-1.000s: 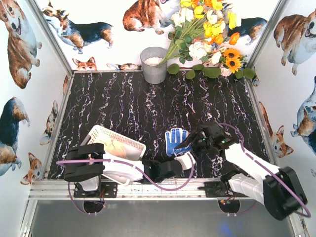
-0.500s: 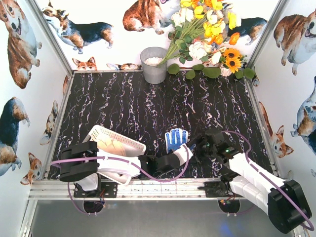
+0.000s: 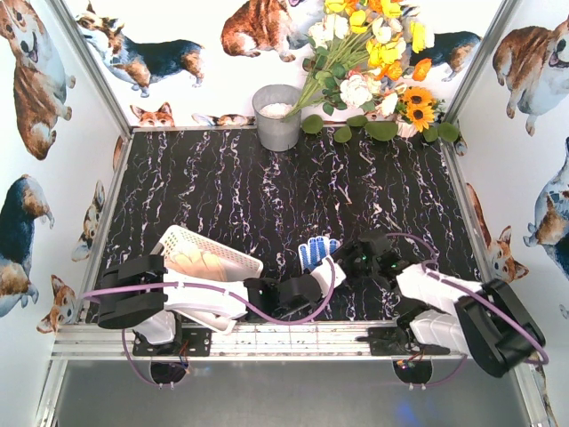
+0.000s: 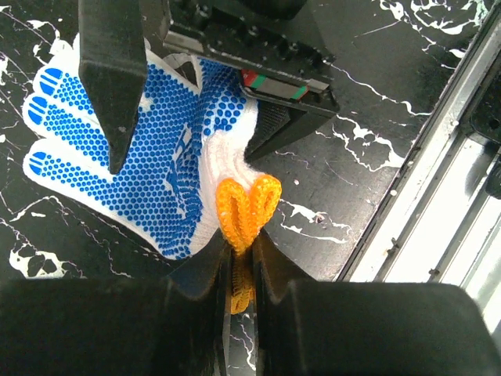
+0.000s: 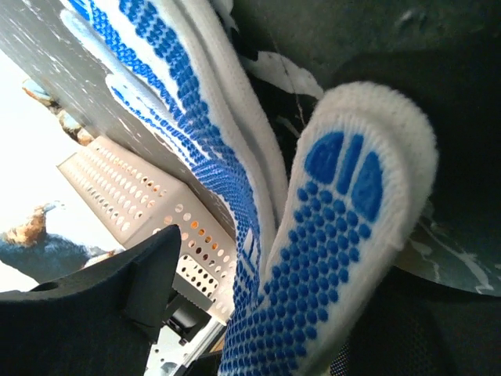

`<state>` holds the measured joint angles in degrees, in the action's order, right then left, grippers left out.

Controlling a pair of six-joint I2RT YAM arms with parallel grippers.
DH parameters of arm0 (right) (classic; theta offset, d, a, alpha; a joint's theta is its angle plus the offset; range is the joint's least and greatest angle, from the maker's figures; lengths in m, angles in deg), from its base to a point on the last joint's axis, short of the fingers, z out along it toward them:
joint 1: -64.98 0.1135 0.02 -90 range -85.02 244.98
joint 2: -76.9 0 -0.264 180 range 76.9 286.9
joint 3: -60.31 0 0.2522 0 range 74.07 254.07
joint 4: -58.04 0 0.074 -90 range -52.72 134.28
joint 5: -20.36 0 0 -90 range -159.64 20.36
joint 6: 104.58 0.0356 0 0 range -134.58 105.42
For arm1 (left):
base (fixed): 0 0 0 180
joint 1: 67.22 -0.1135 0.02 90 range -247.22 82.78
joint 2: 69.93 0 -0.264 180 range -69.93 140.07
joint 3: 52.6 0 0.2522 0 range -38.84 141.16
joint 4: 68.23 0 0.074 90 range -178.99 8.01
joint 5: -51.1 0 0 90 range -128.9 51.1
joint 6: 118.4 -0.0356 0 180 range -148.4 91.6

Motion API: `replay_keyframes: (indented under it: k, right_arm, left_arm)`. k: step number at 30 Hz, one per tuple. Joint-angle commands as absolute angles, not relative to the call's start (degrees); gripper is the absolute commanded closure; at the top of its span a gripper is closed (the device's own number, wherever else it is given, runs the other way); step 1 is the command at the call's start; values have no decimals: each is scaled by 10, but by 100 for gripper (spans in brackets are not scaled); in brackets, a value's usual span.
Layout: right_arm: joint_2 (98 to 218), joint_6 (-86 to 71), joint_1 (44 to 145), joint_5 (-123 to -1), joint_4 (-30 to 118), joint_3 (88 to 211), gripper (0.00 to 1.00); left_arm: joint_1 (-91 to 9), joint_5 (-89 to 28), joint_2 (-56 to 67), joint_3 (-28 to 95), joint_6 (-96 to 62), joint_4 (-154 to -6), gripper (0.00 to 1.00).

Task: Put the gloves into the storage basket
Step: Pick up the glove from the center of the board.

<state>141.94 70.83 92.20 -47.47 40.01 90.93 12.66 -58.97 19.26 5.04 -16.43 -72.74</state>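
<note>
A blue-dotted white glove (image 3: 316,251) with an orange cuff lies on the black marble table, right of the white storage basket (image 3: 222,251). In the left wrist view my left gripper (image 4: 243,247) is shut on the folded orange cuff (image 4: 247,202) of that glove (image 4: 149,149). My left gripper (image 3: 325,272) sits at the glove's near end. My right gripper (image 3: 354,260) is open at the glove's right side, one finger (image 4: 113,86) over the palm. In the right wrist view the glove's thumb (image 5: 352,227) stands up close to the camera. Cream gloves (image 3: 201,264) lie in the basket.
A grey metal bucket (image 3: 277,116) and a bunch of flowers (image 3: 373,62) stand at the back. A metal rail (image 3: 267,338) runs along the near edge, close to my left gripper (image 4: 438,196). Corgi-print walls close in both sides.
My left gripper has risen slightly, still shut on the glove's cuff. My right arm has drawn in low and left, closing on the glove's right side. The glove is now partly covered.
</note>
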Motion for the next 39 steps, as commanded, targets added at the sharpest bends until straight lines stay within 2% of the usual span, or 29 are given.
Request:
replay_keyframes:
  k: [1,4,9,13,17,20,21,22,25,26,29,33,39]
  right_arm:
    - [1453,709,936,-461,490,902,32]
    - [1469,709,944,-462,505,898,35]
    - [1492,718,944,-447,560,884,55]
    - [1499,714,944,-432,578,889,74]
    - [1496,713,944,-421,593,892,99]
    - [1485,712,944,-417,592,894,100]
    - [1478,712,944,-417,590,895,100]
    - [1472,710,944,-418,587,896,100]
    - [1454,698,944,-424,568,900,100]
    - [1448,694,943,-424,560,901,100]
    - [1433,688,938,-424,550,900,100]
    - [1414,686,928,-414,546,901,100]
    - [1371,680,919,-405,525,917,100]
  left_arm:
    - [122,-569,176,49,-157,-729,100]
    - [122,-562,169,49,-155,-732,100]
    - [122,-554,161,49,-153,-742,100]
    - [121,-546,156,28,-150,-743,100]
    - [121,-534,147,33,-145,-749,100]
    - [117,-527,135,32,-136,-753,100]
    - [113,-521,131,33,-130,-755,97]
    - [107,-514,125,33,-125,-756,88]
    - [82,-494,100,34,-106,-758,48]
    - [72,-487,90,35,-98,-760,39]
    - [35,-457,59,38,-72,-775,20]
    - [-24,-434,28,63,-11,-803,5]
    - [-120,-361,29,52,134,-816,3]
